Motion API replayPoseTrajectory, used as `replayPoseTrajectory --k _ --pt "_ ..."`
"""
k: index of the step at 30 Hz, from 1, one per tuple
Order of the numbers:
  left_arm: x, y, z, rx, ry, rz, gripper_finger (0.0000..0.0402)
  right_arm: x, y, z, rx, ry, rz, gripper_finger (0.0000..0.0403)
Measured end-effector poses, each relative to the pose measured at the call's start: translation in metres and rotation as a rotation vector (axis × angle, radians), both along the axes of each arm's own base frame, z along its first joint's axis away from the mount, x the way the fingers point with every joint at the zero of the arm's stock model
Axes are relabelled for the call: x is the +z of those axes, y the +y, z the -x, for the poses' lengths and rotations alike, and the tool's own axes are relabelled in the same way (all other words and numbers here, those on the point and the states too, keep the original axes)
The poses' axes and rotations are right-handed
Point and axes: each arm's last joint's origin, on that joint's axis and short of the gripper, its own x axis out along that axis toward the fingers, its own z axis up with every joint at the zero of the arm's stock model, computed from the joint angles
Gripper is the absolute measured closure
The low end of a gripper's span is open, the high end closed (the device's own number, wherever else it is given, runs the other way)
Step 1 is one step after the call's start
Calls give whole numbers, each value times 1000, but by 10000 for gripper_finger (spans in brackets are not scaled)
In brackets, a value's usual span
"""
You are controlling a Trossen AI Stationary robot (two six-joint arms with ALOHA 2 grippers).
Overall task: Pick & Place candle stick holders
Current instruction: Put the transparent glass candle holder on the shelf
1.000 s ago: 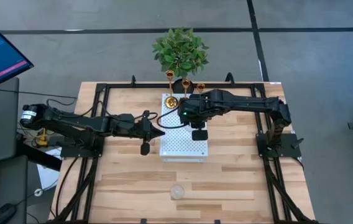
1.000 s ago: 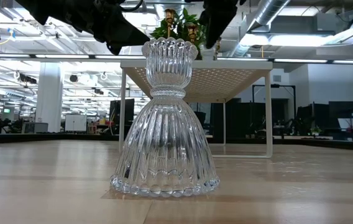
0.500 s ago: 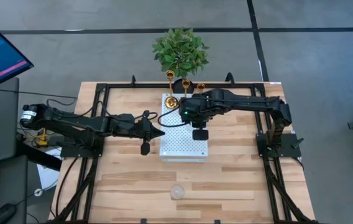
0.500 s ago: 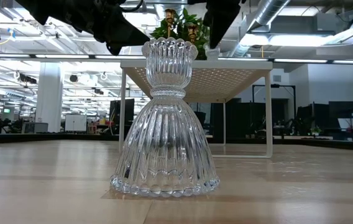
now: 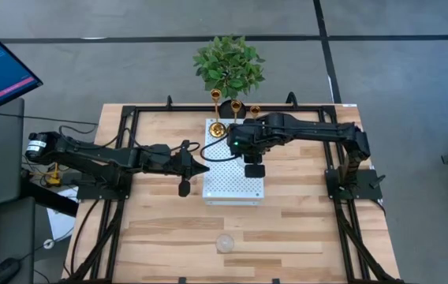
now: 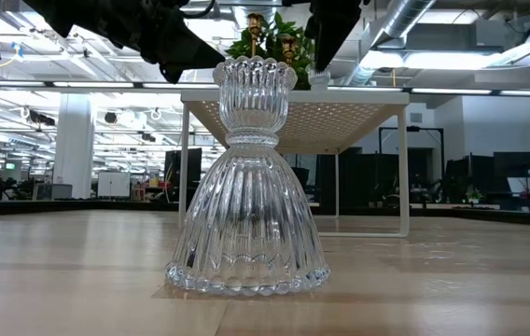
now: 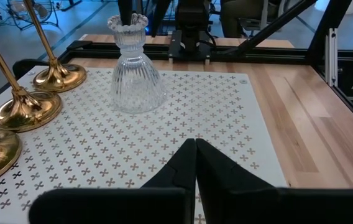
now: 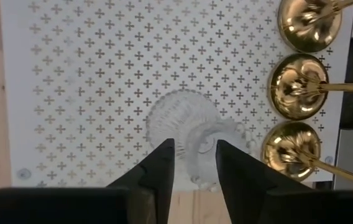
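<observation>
While the right gripper (image 8: pixel 192 163) hangs parted above the ribbed clear glass candle holder (image 8: pixel 192 134) standing on the white perforated stand (image 8: pixel 71 74), an off-centre lift could topple it against three gold holders (image 8: pixel 297 87); left gripper (image 7: pixel 195 155) shut, empty.

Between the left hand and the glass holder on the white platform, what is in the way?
Nothing: the left wrist view shows only bare platform between left hand and glass holder.

Even, bright overhead light; ceiling strip lamps (image 6: pixel 78 56) visible in low view. Glare on gold holder bases (image 8: pixel 297 87). Glass holder (image 6: pixel 248 177) sharp, room behind slightly soft. Shadows faint.
</observation>
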Motion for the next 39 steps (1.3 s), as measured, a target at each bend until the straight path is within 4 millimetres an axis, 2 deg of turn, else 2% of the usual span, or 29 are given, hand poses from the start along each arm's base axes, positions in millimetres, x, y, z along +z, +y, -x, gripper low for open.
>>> replayPoseTrajectory --k 6,11,17,19,25,28,31,39 --pt "0 0 0 0 0 0 395 21 2 3 7 -49 2 294" --pt "0 0 0 0 0 0 393 53 6 11 17 -126 5 294" --pt "0 0 0 0 0 0 395 88 17 31 -45 -207 -34 295" --pt "0 0 0 -1 0 0 395 98 23 44 -47 -235 -70 299" --pt "0 -2 0 -13 3 0 392 124 54 81 62 -322 -96 352" --pt "0 -6 1 -33 2 0 393 127 69 103 85 -335 -64 392" --pt "0 -12 1 -60 2 -5 395 122 79 123 40 -342 6 393" --pt "1 -42 6 -207 -14 -11 396 68 92 154 -66 -343 79 400"
